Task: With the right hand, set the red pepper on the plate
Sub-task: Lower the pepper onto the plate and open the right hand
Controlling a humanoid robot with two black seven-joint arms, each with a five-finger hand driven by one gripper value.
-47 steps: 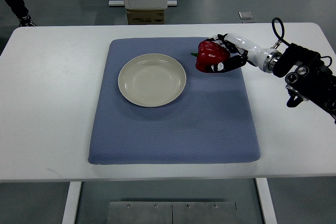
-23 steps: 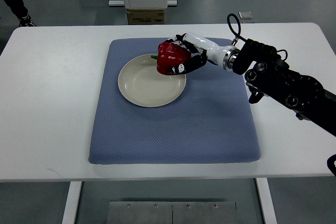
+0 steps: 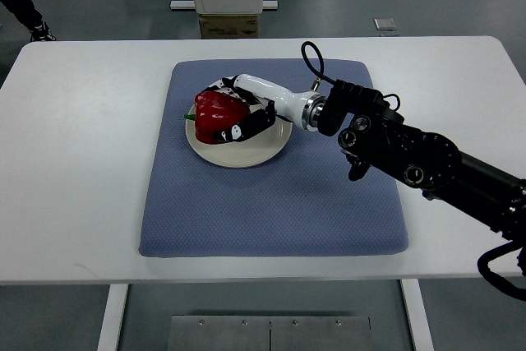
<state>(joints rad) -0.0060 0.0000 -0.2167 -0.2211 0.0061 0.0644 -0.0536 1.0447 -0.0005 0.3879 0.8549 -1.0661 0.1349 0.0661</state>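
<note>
Moved over plate (image 3: 261,150), glossy red pepper (image 3: 215,110), right hand (image 3: 240,117) gripping

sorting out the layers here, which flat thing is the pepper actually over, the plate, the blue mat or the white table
The plate. The right hand holds the red pepper over its left part; the blue mat lies under the plate, and the white table lies under the mat.

1. We see the red pepper (image 3: 219,113), glossy with a green stem pointing left, over the left part of the plate; whether it touches it we cannot tell.
2. We see the plate (image 3: 261,146), round and cream, flat on a blue mat.
</note>
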